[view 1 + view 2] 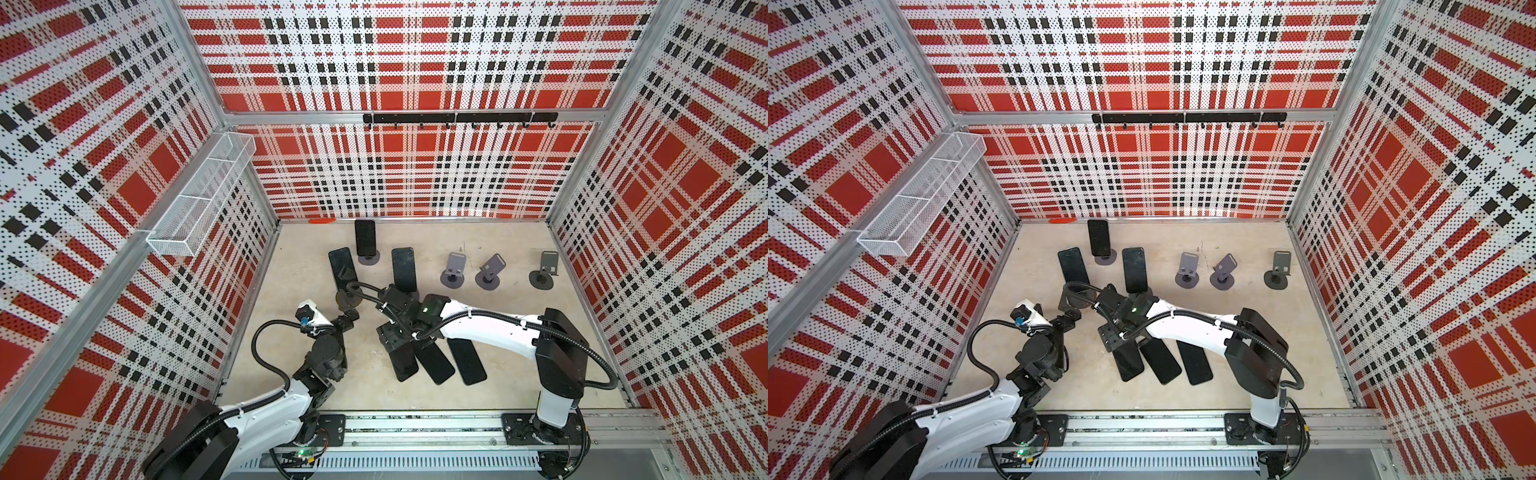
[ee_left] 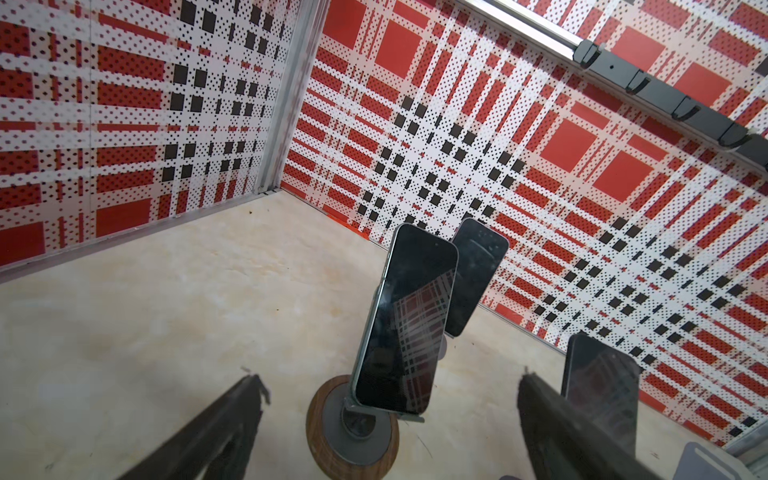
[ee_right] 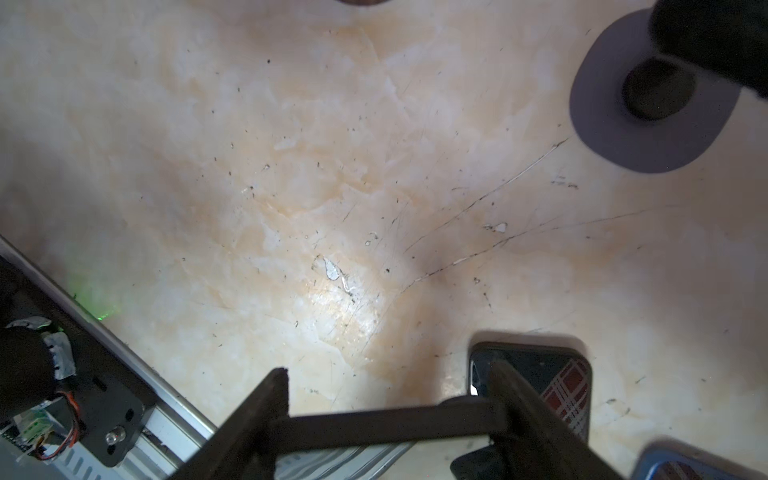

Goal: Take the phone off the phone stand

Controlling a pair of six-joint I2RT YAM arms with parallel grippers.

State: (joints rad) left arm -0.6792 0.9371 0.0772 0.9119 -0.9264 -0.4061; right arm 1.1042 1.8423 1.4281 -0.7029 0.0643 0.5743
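Left pincer (image 2: 390, 378): spread as wide as it goes and holding nothing. Its fingers (image 2: 249, 399) stand either side of the line to the phone, short of touching it.
Phone (image 2: 409, 324): leans back on the phone stand (image 2: 353, 436) with its lower edge in the stand's lip. In both top views it is at about 10 o'clock from the middle of the desk (image 1: 519, 382).
Right pincer (image 3: 388, 372): closed across a dark bar that I take to be a carried phone (image 3: 386, 419) seen edge-on, low over the desk at about 6 o'clock.
Neighbours: a back phone (image 1: 365, 243) at 11 o'clock and a middle phone (image 1: 404, 270) near 12 o'clock, each on its own stand.
Already cleared: three empty stands (image 1: 490, 270) from 1 to 2 o'clock, and flat phones (image 1: 467, 361) lying at 6 o'clock.
Risk, stand: if the lip catches the phone's lower edge, a lift could drag or tip the stand instead of freeing the phone.
Risk, neighbours: the middle phone sits close beside one open finger in the left wrist view. A wide approach could knock it over.
Risk, grip: the glass is smooth, so a squeeze too near one end may let the phone pivot or slip.
Risk, arms: both wrists crowd the desk's middle, and the right arm's cable (image 1: 361, 286) loops close by the phone stand. A snag or bump looks possible.
Risk, set-down: the carried phone could land on the flat phones.
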